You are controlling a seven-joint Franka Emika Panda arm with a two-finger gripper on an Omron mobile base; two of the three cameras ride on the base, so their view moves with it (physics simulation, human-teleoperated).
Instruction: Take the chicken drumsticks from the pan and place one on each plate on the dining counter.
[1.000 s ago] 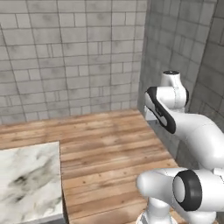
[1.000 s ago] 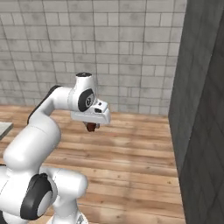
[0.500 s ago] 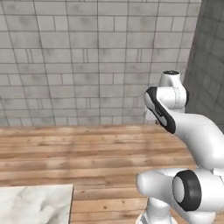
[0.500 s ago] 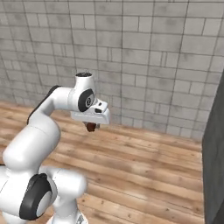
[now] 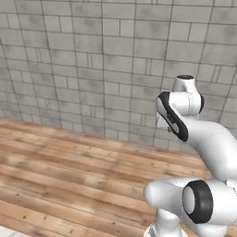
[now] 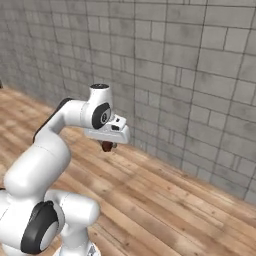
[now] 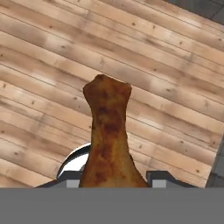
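While the arm is raised, its gripper (image 6: 107,145) clenches a chicken drumstick (image 7: 107,138). Wooden floor (image 5: 69,171) lies below, a grey brick wall (image 6: 190,70) beyond.

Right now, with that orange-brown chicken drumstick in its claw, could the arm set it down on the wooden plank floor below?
Probably yes, though that's not where it belongs. The claw is shut on the glossy orange-brown drumstick, and below it lies the bare wooden plank floor with nothing in between.

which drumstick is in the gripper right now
One drumstick shows, and it's the held one: clamped in the gripper, narrow end pointing away, above the wood floor.
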